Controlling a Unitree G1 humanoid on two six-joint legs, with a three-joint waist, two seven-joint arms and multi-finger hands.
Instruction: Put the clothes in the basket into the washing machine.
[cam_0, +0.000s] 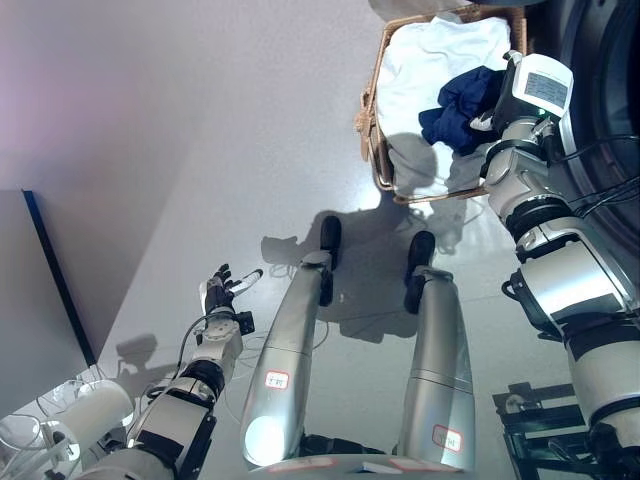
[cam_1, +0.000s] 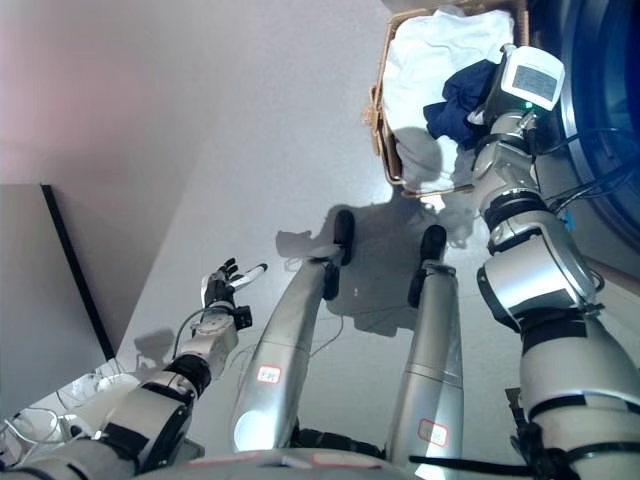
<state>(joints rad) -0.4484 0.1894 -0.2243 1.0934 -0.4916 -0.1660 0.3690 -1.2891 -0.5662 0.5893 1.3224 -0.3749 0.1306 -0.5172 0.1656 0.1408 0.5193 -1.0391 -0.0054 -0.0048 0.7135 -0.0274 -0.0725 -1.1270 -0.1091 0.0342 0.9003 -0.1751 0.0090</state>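
Reaching right hand (cam_0: 492, 112) into basket (cam_0: 372, 120)

My left hand (cam_0: 222, 288) hangs low, fingers spread and relaxed. My right arm reaches forward; its hand is at the navy garment.

Ahead of you on the grey floor sits a woven wicker basket (cam_0: 372, 120), upright and open-topped. White cloth (cam_0: 430, 70) fills most of it, rumpled and heaped to the rim. A dark navy garment (cam_0: 462, 105) lies crumpled on top, toward the basket's right side.
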